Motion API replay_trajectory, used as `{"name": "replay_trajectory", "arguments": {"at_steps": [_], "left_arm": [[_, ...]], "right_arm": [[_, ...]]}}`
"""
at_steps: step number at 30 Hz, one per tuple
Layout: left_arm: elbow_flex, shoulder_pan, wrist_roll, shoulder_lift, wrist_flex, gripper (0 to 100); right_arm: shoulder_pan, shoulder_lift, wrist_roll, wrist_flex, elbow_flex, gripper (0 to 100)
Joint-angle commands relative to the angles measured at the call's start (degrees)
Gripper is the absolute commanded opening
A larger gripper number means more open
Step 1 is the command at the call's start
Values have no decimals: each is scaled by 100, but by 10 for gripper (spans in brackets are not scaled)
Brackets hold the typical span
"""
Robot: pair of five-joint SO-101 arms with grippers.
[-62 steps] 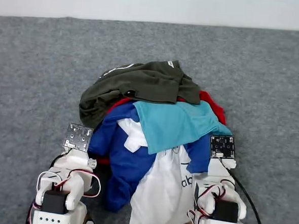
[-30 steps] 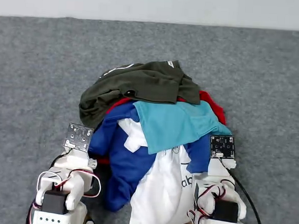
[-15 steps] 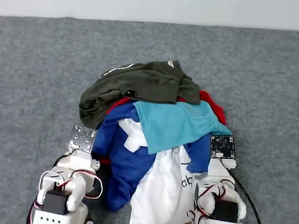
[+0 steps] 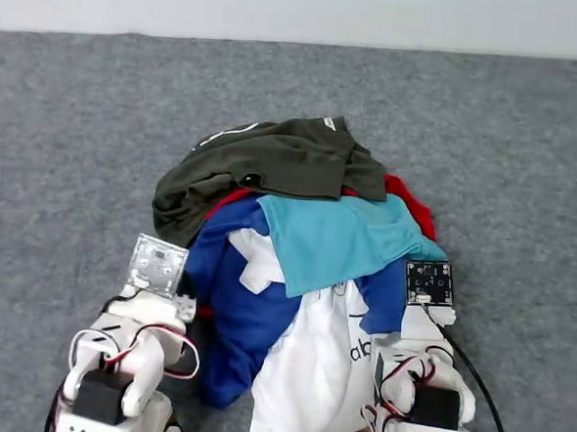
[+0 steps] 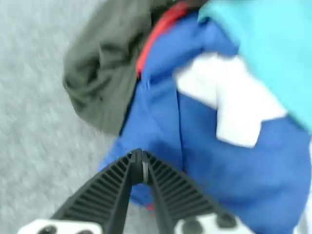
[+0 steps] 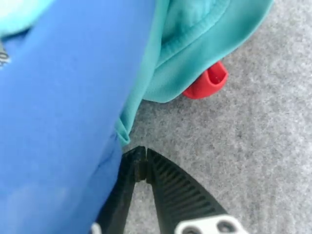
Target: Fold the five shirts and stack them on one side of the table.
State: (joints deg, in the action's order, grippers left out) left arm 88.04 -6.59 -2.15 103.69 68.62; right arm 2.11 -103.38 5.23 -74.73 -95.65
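Starting from zero, I'm judging: all five shirts are lying in one pile (image 4: 296, 256) mid-counter, with nothing folded or stacked. The olive shirt (image 4: 272, 161) is sitting on top at 12 o'clock. The red shirt (image 4: 412, 199) is peeking out under it at 2, the teal shirt (image 4: 336, 239) is draping across the middle, the blue shirt (image 4: 233, 320) is spilling toward 7, and the white shirt (image 4: 308, 374) is trailing to 6.

Left hand (image 5: 141, 161) is sitting closed on nothing, tips hovering at the blue shirt's edge, the pile's 8 o'clock. Right hand (image 6: 142, 161) is likewise closed and empty, tips over the counter just beside the blue and teal hems at 4 o'clock.

Doing the step well, as I'm reading it:
- opening a hand before going in
- pinching one layer only
- taking olive first, since nothing is lying on it
- carrying it out to 9 or 3 o'clock before flattening

Blue and white are looking tangled, so grabbing them now is risking dragging the whole heap.

Counter (image 4: 69, 124) is wearing a grey felt-like cover, so cloth is probably catching rather than sliding; lifting while moving is looking safer. A plain white wall (image 4: 301, 11) is running along 12 o'clock.
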Motion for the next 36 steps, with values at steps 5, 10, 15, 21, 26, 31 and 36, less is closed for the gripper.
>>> {"name": "replay_trajectory", "arguments": {"at_steps": [5, 10, 15, 21, 26, 31, 36], "left_arm": [[-1200, -35, 53, 9, -114, 9], [-1701, -35, 62, -158, -149, 9], [-2686, -18, 26, -1749, -105, 9], [-4857, -44, 35, -4448, 633, 9], [-6563, -343, 62, -6453, 1785, 45], [-8189, -844, 607, -8246, 2769, 194], [-9455, -897, 1213, -9591, 3015, 261]], "right_arm": [[-31, -48, 18, -31, -79, 9], [-31, -48, 18, -31, -79, 9], [-31, -48, 18, -31, -79, 9], [-31, -48, 18, -31, -79, 9], [-31, -48, 18, -31, -79, 9], [-31, -48, 18, -31, -79, 9], [-31, -48, 18, -31, -79, 9]]}}
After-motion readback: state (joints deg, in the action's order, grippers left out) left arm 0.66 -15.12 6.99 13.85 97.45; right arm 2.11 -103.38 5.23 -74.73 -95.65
